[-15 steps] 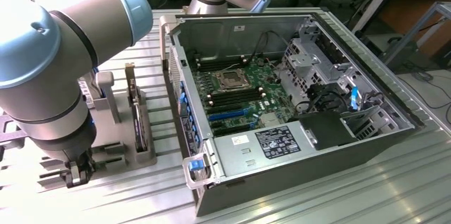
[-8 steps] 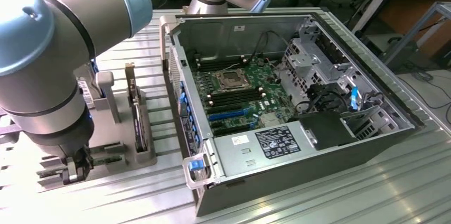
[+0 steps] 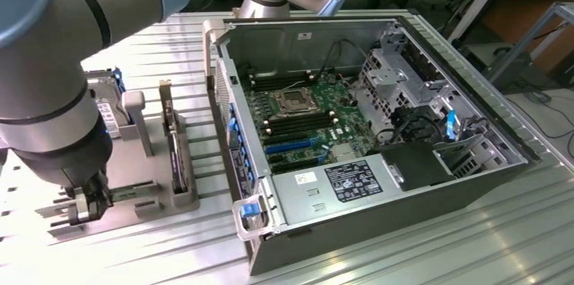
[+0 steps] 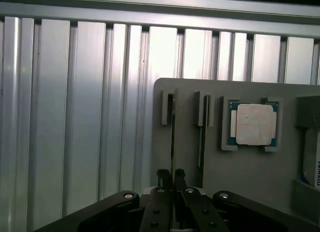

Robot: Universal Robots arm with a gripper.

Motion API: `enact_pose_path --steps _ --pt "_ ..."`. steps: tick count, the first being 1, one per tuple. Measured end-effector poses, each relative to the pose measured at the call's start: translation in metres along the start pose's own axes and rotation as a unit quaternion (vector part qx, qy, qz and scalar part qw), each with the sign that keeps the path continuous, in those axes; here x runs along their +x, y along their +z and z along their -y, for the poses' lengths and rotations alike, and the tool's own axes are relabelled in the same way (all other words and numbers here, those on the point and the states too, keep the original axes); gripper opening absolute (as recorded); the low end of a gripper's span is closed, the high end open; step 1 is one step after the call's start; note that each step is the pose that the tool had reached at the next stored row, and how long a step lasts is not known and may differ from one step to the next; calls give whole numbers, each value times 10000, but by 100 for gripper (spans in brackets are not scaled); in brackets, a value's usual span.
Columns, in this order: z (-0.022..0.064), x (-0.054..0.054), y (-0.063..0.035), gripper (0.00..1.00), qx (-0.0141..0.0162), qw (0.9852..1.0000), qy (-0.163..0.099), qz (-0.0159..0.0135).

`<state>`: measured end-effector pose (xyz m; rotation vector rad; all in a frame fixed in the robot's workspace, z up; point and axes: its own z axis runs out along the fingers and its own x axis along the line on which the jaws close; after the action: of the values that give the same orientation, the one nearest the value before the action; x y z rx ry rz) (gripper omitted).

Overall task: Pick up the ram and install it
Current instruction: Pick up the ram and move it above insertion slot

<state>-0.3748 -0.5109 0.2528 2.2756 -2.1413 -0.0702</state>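
Arm [image 3: 54, 97] is down over the grey holder [image 3: 148, 208], which sits on the exterior view's left of the open case [image 3: 377, 184]. Gripper [image 3: 87, 208] is low at the holder's near end, almost on it.

Wrist view: gripper [image 4: 171, 174] is narrowed onto the ram [image 4: 173, 142], with a finger [image 4: 162, 176] on each flat side. I read it as a pinch on the stick. The ram is held on edge, lifted out of its slot in the holder [image 4: 240, 177], and shows edge-on as a thin line. A second ram [image 4: 202, 137] stands in the slot just beside it, parallel and untouched. The CPU [image 4: 253, 123] lies flat in its pocket on the far side of that second stick.

Exterior view: card [image 3: 169, 144] stands upright in the holder, with the drive [image 3: 106, 107] beside it, close to the arm. The board [image 3: 300, 113] lies in the case, with dark long slots beside its socket. Holder and case both sit on the ribbed metal table [image 3: 404, 258].
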Motion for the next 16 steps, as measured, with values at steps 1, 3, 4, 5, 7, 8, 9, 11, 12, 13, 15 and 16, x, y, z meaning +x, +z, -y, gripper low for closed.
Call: enact_pose_path --steps 1,3,4,5,7,8,9,11,12,13,15,16 --pt "-2 -1 -45 14 0 10000 0 0" --pt "-8 -4 -199 14 -1 10000 0 -1" --pt "-13 -6 -307 14 -1 10000 0 -1" --pt "-16 -8 -389 14 0 10000 0 -3" --pt "11 -9 -507 14 -2 10000 0 -4" --pt "120 -3 -635 14 -26 10000 1 -2" --pt "160 -1 -668 14 -39 10000 1 -2" --pt "275 7 -736 14 -71 10000 0 1" --pt "319 9 -759 14 -82 10000 0 1" --pt "392 13 -794 14 -97 10000 0 2" --pt "500 20 -837 14 -116 9999 -1 3" --pt "559 23 -860 14 -125 9999 -1 4"
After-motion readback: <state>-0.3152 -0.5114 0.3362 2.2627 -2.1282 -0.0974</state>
